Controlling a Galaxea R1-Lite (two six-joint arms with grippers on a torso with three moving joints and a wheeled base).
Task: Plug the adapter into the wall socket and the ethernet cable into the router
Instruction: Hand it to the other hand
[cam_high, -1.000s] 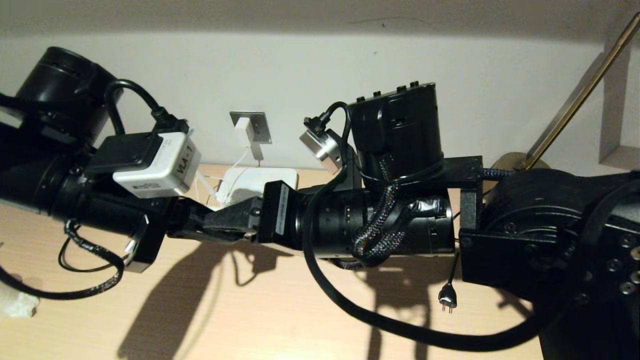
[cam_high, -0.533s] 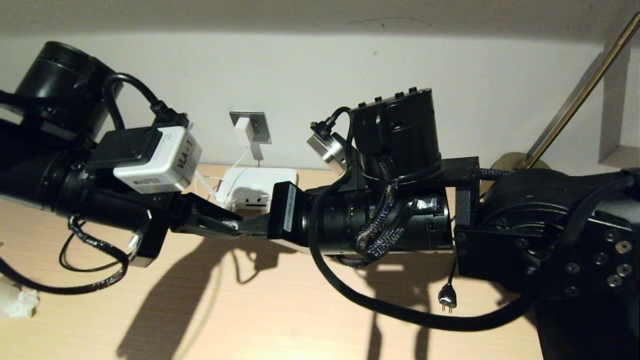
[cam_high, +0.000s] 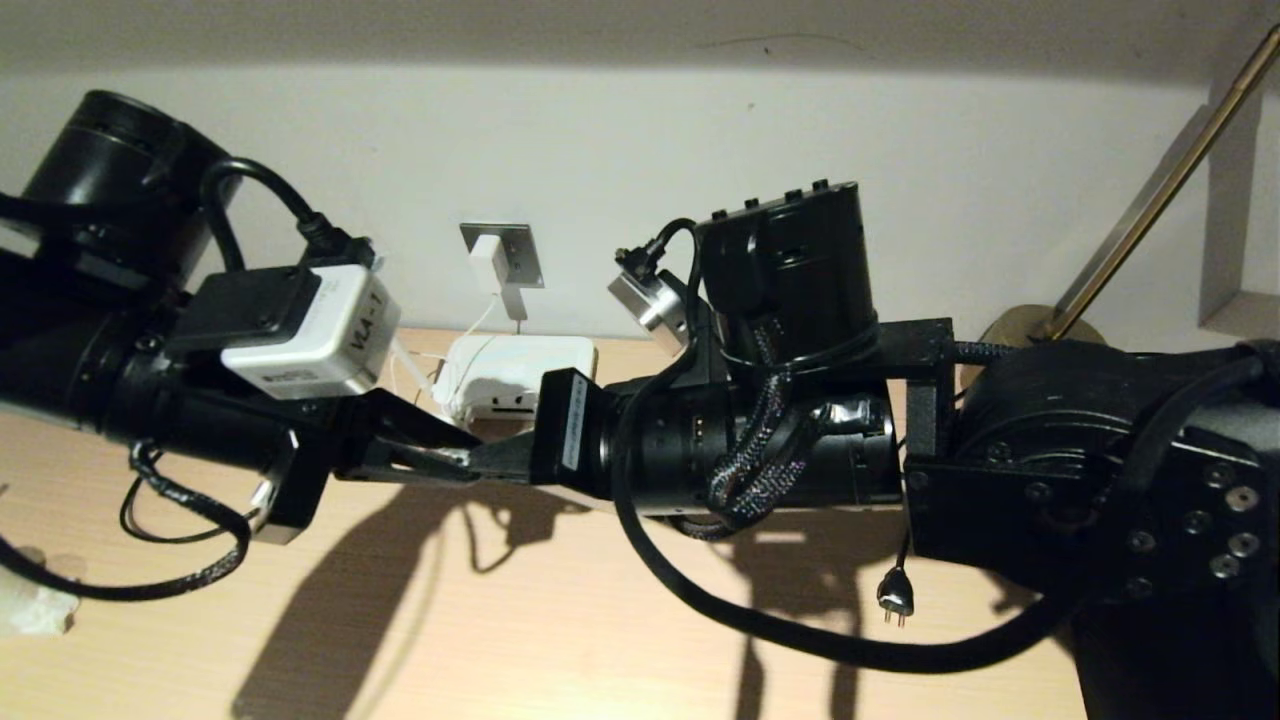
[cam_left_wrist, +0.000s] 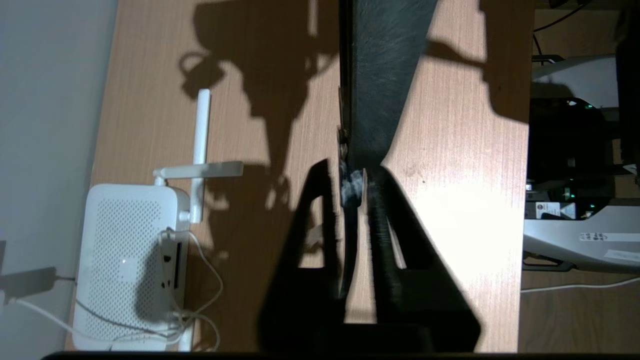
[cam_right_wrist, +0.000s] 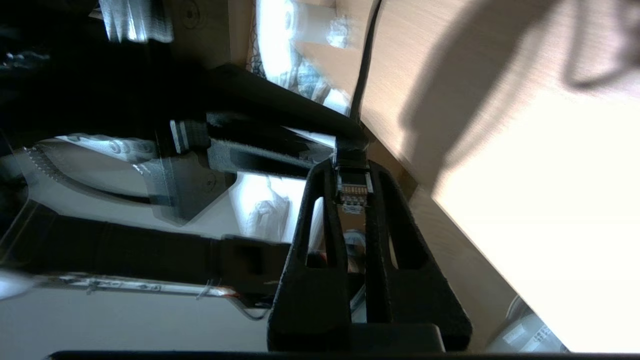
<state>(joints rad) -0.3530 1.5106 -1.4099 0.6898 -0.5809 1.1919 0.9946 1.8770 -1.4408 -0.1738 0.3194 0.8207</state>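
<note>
Two black grippers meet tip to tip above the pale wooden desk (cam_high: 520, 620), just in front of the flat white plastic router (cam_high: 512, 372) by the wall. A second ago the right gripper (cam_right_wrist: 354, 186) was wide; now it pinches the clear clip end of the thin black ethernet cable (cam_right_wrist: 353, 192). The left gripper (cam_left_wrist: 354, 182) has loosened a little beside it. The small white adapter (cam_high: 489, 262) sits plugged into the square grey wall socket (cam_high: 518, 250), above the router. Bare desk lies in front.
</note>
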